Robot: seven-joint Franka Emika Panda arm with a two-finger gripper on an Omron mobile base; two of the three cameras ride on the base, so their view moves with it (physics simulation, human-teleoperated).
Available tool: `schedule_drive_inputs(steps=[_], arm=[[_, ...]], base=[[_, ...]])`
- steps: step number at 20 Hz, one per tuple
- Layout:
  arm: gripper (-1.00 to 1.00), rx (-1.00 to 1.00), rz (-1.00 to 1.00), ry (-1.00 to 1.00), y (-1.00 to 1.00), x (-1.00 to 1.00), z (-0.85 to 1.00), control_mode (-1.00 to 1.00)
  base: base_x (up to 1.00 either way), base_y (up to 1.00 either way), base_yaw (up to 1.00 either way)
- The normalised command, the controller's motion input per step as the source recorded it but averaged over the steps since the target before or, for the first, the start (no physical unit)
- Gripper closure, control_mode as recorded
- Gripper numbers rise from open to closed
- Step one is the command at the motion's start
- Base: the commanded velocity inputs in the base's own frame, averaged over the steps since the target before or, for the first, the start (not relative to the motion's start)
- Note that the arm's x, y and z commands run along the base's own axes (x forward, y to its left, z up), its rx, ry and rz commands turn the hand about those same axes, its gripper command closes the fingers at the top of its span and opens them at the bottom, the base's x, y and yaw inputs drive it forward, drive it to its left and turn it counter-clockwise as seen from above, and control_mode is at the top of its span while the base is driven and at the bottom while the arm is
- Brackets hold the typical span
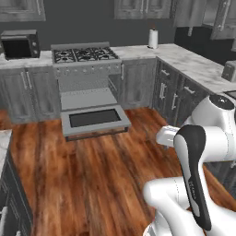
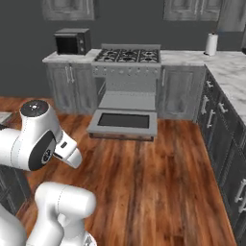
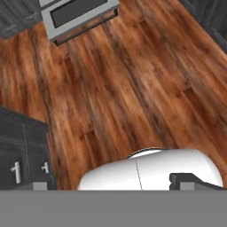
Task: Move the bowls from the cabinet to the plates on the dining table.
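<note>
My gripper (image 3: 113,186) hangs over the wooden floor (image 3: 133,88) and looks down at it. Its jaws stand wide open with nothing between them. Dark grey wall cabinets (image 1: 133,8) (image 2: 67,7) with shut doors run along the top of both base views. The bowls and the plates are out of view. At the left edge, a corner of white marble top (image 1: 3,138) sits over dark fronts (image 3: 22,150). It is likely the dining table. My white arm (image 1: 198,152) (image 2: 33,139) is folded close to the base.
A stove (image 1: 85,54) stands at the back wall with its oven door (image 1: 94,120) folded down over the floor. There is a microwave (image 1: 19,44) on the left counter and a paper towel roll (image 1: 153,38) in the corner. The marble counter (image 1: 193,64) with low drawers runs along the right.
</note>
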Motion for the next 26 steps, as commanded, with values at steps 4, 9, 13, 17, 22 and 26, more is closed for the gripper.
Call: schedule_drive_inputs(steps=[4,9,13,17,22,26], arm=[[-1.00,0.00,0.00,0.00,0.00,0.00,0.00,1.00],[-1.00,0.00,0.00,0.00,0.00,0.00,0.00,1.00],[-1.00,0.00,0.00,0.00,0.00,0.00,0.00,1.00],[-1.00,0.00,0.00,0.00,0.00,0.00,0.00,1.00],[-1.00,0.00,0.00,0.00,0.00,0.00,0.00,1.00],[-1.00,0.00,0.00,0.00,0.00,0.00,0.00,1.00]], base=[[0.00,0.00,-0.45],[0.00,0.00,-0.45],[0.00,0.00,-0.45],[0.00,0.00,-0.45],[0.00,0.00,-0.44],[0.00,0.00,-0.44]])
